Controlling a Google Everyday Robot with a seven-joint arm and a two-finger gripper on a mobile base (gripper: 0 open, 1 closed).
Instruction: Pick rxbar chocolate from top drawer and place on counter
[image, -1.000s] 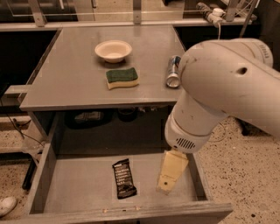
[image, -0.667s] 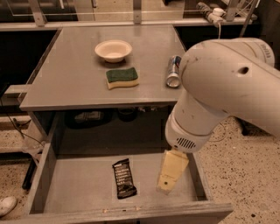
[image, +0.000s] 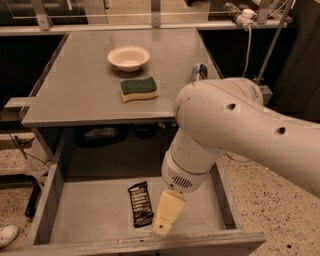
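The rxbar chocolate (image: 140, 203), a flat black wrapper with white lettering, lies on the bottom of the open top drawer (image: 85, 217), a little left of its middle. My gripper (image: 163, 224) hangs from the big white arm and points down into the drawer. Its cream tip is just right of the bar's near end, very close to it. I cannot tell whether it touches the bar. The grey counter (image: 80, 95) spreads above and behind the drawer.
On the counter stand a white bowl (image: 128, 57), a green-and-yellow sponge (image: 139, 89) and a metal can (image: 199, 71) lying near the right edge, partly behind the arm. Low drawer walls rise left and right. A speckled floor lies to the right.
The gripper has moved left and slightly down inside the drawer, closing most of the gap to the bar. The bar has not moved.
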